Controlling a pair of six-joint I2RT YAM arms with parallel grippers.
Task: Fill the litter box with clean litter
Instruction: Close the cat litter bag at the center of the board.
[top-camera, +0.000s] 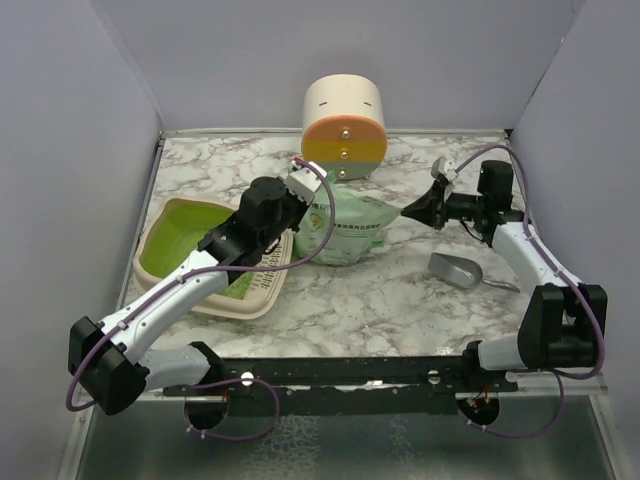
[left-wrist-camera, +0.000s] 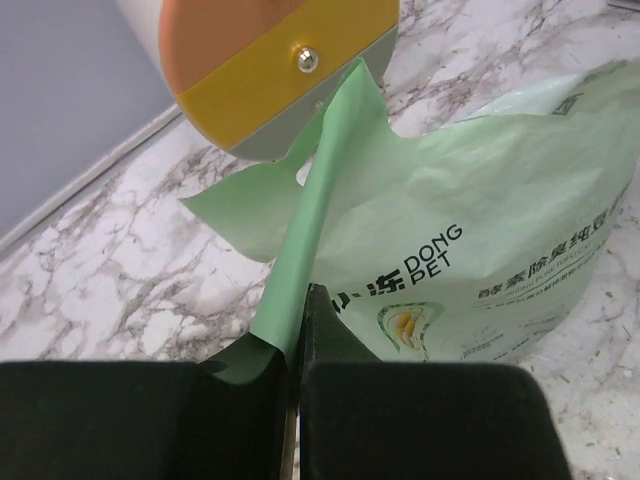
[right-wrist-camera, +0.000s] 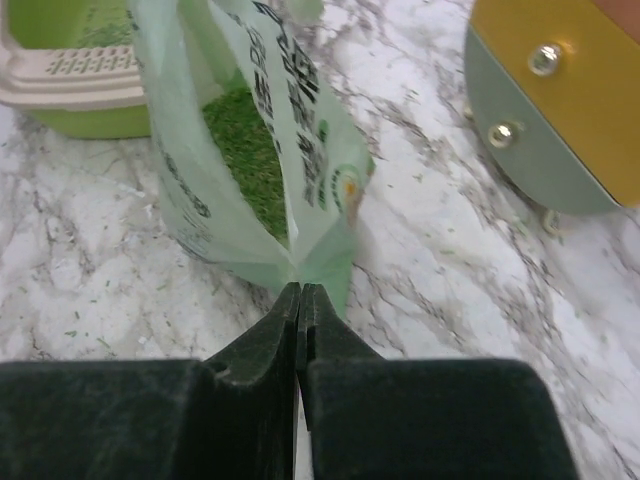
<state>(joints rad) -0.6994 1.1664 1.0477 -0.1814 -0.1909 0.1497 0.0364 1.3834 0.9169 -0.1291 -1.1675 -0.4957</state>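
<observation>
Now, left pincer (left-wrist-camera: 300, 300) clamped on top edge of mint-green litter bag (top-camera: 350, 232), right pincer (right-wrist-camera: 300, 290) pinched together on its right-hand corner, bag resting on marble worktop (top-camera: 400, 310) beside litter box (top-camera: 176, 236).

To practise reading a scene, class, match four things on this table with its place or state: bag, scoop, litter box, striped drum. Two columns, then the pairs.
Column one:
1 bag
2 scoop
3 litter box
4 drum

Column two:
A stands at the back wall
B on the left, lime-green inside
C lies on the right, nothing touching it
D edge pinched by the left gripper

Pairs: 1-D, 2-C, 3-B, 4-A
</observation>
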